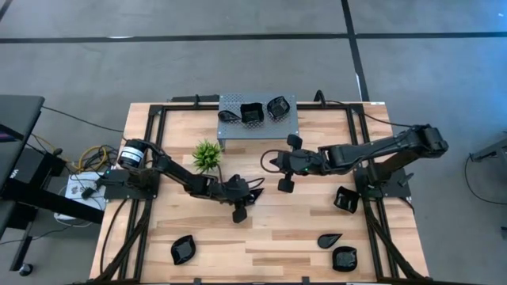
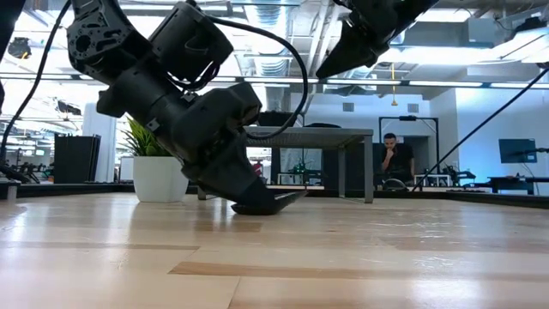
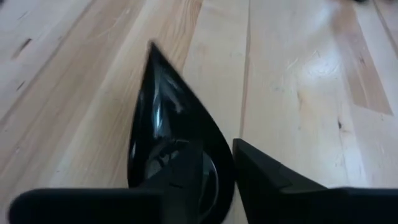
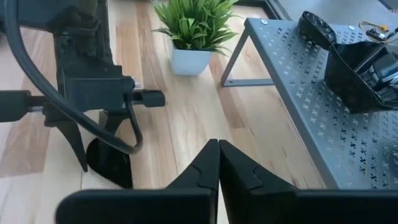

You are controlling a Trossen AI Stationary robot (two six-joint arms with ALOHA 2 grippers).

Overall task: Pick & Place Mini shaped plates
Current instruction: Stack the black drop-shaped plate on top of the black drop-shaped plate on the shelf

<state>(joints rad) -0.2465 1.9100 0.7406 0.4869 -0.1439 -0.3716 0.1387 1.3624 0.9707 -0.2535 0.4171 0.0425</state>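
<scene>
Low at mid-counter [image 1: 317, 229], the left claw [image 1: 242, 198] straddles the rim of a teardrop plate [image 3: 165, 134], one finger [image 3: 186, 180] inside the dish and one outside, but whether they pinch it I cannot tell, since the claw's body hides the contact in the high and low views. Just beyond, the right claw [image 4: 217, 163] hangs with its fingers pressed together, empty, near the stand [image 1: 257, 127] bearing three plates; four more lie along the counter's near side, one close to the right arm.
</scene>
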